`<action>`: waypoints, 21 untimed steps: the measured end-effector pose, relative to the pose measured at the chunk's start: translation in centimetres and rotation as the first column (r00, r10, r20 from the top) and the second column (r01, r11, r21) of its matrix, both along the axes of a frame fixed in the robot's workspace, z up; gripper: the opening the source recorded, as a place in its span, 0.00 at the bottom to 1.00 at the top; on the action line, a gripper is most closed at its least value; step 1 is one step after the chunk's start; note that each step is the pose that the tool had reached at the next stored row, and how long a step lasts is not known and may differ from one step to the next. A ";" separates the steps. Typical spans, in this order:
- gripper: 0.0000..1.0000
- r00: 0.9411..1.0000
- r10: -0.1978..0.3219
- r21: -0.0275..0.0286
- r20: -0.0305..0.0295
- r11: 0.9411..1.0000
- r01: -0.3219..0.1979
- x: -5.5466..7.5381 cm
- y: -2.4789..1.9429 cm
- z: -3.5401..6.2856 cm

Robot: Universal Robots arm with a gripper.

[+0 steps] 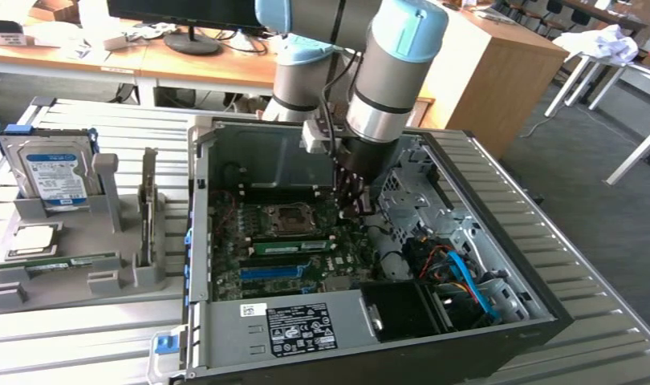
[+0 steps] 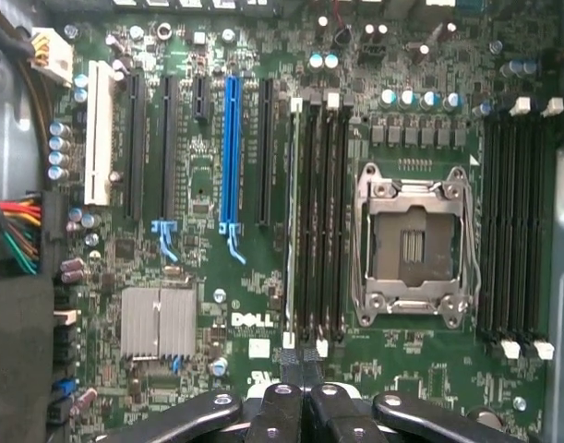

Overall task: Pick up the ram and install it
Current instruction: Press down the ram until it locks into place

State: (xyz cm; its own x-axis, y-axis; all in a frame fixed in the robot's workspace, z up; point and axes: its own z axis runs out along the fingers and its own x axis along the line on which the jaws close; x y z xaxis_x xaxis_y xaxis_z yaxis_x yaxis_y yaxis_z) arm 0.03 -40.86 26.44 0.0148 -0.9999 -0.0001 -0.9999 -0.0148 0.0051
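The ram (image 1: 293, 245) is a long green stick standing on edge in a memory slot of the motherboard, beside the empty processor socket (image 1: 286, 218). In the wrist view the ram (image 2: 290, 221) shows edge-on as a thin pale line in the outermost of several black slots, between white end clips. My gripper (image 1: 352, 207) hangs inside the open computer case, above the board near the socket. Its fingers (image 2: 283, 406) are pressed together, and the gripper (image 2: 305, 369) is shut with nothing between them, just off one end of the ram.
The open case's metal walls (image 1: 213, 160) and drive cage (image 1: 411, 192) surround the arm. Cables and a fan lie at the case's corner (image 1: 453, 281). On the exterior view's left, a grey holder (image 1: 46, 285) carries a hard drive (image 1: 52, 172), a processor chip (image 1: 36, 239) and another green stick (image 1: 62, 261).
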 end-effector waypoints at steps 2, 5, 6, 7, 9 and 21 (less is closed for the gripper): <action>0.10 1.000 0.000 0.001 -0.001 1.000 0.000 0.3 0.00 0.01; 0.10 1.000 0.000 0.003 -0.001 1.000 0.000 0.8 0.00 0.04; 0.10 1.000 0.000 0.004 -0.001 1.000 0.000 0.9 0.00 0.07; 0.10 1.000 0.000 0.005 -0.001 1.000 0.000 1.0 0.00 0.10; 0.10 1.000 0.000 0.006 -0.001 1.000 0.000 1.2 0.00 0.17; 0.10 1.000 0.000 0.007 -0.001 1.000 0.000 2.2 0.01 1.46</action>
State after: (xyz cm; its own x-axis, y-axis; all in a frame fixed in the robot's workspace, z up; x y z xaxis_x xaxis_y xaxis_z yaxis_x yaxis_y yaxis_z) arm 2.27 -40.86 27.91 0.0147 -0.9999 -0.0071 -0.9999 -0.0148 0.0065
